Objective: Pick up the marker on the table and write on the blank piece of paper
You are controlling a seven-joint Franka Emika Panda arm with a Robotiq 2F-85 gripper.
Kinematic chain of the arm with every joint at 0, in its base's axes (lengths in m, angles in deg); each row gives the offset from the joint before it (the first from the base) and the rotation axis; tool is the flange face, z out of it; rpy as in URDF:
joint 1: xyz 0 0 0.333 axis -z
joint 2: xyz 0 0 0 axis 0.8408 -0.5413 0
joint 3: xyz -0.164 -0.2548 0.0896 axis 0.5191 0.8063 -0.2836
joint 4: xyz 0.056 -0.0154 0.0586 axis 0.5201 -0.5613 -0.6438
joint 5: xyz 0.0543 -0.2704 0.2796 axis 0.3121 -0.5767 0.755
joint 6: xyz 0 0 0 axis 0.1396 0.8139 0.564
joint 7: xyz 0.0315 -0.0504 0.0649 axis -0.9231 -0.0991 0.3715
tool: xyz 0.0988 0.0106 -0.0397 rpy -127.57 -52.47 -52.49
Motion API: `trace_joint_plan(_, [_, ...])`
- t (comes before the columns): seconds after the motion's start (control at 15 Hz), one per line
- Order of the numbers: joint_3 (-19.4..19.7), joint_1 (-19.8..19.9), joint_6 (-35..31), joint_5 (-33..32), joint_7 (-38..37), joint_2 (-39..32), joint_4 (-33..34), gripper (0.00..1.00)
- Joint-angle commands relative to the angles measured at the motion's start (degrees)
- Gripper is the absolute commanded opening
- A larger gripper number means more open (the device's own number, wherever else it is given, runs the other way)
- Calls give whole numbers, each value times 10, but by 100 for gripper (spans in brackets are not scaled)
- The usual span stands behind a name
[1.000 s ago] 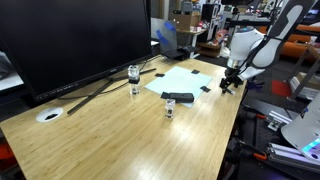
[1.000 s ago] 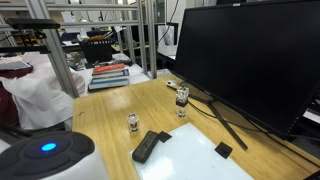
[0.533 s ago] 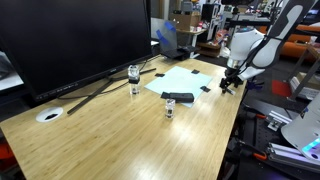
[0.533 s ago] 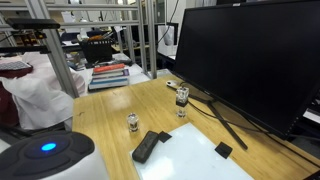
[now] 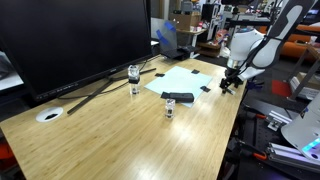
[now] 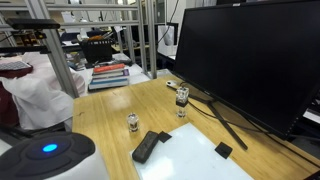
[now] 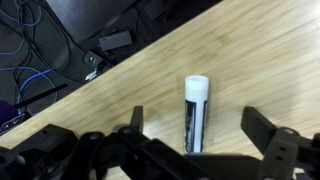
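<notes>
The end effector (image 7: 200, 135) hung open above the marker (image 7: 197, 112), one finger on either side and neither touching it. The marker lay flat on the surface (image 7: 270, 60) near its edge, beyond the paper (image 5: 178, 78). Its long axis ran crosswise to the line between the fingers, white cap toward that edge. We judged that a straight descent would bracket the barrel.

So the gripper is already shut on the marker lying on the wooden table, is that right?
Not quite: the wrist view shows the gripper open, its jaws spread either side of the marker, which does lie on the wooden table.
</notes>
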Motion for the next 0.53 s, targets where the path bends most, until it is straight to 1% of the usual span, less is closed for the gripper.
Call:
trace_joint_plan(0.0, [3, -3, 6, -2, -12, -6, 8, 100])
trace_joint_plan(0.27, [-1, 1, 10, 7, -6, -8, 10, 100])
trace_joint_plan(0.33, [34, -39, 5, 36, 15, -8, 7, 90])
trace_joint_plan(0.4, [39, -43, 4, 44, 18, -9, 7, 74])
trace_joint_plan(0.47, [46, -52, 3, 58, 25, -9, 6, 66])
